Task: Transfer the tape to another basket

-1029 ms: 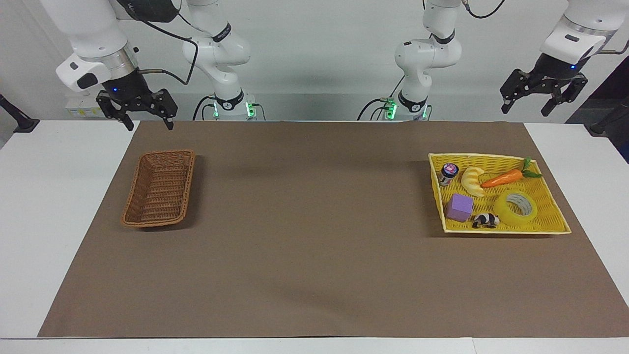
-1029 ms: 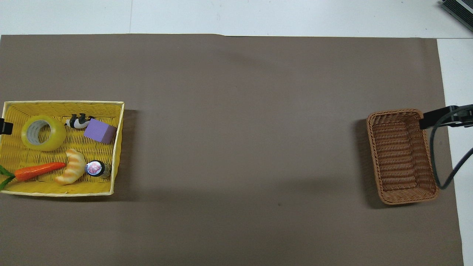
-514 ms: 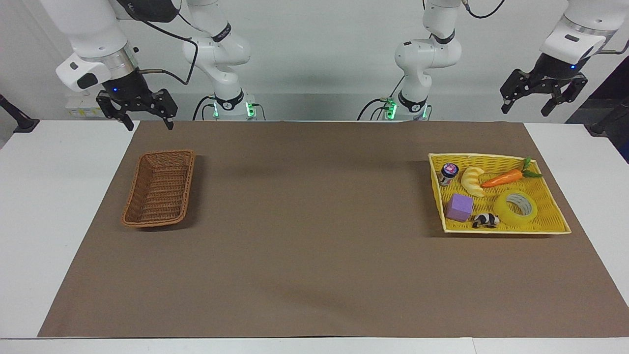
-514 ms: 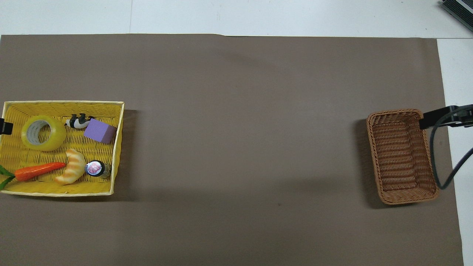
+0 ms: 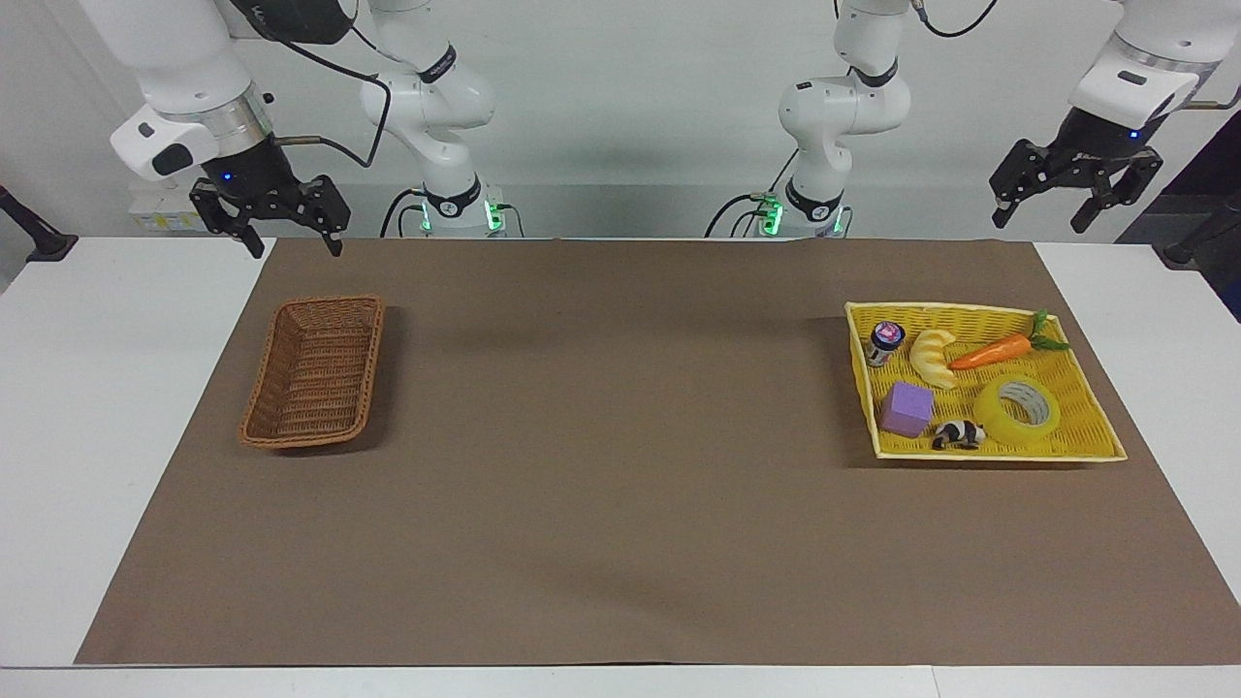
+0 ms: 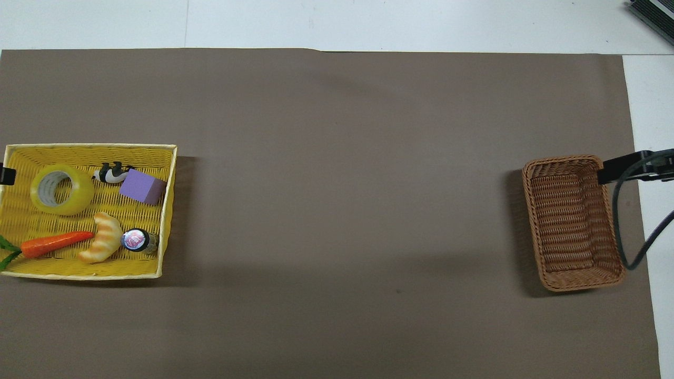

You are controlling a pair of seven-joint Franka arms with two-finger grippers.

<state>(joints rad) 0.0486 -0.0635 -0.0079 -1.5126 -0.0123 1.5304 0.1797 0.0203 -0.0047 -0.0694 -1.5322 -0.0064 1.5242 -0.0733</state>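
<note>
Both claws hang released and empty: the left claw [image 5: 1076, 199] above the desk edge near the yellow woven tray [image 5: 1086, 448], where the tape [image 5: 1017, 411] lies ready for pickup; the right claw [image 5: 283, 230] waits by the empty brown wicker basket [image 5: 312, 434].

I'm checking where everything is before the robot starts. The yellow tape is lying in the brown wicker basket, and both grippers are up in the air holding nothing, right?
Not quite. The tape lies in the yellow tray, beside the panda toy; the overhead view shows the brown wicker basket empty. The rest holds: the left gripper and right gripper are up in the air, holding nothing.
</note>
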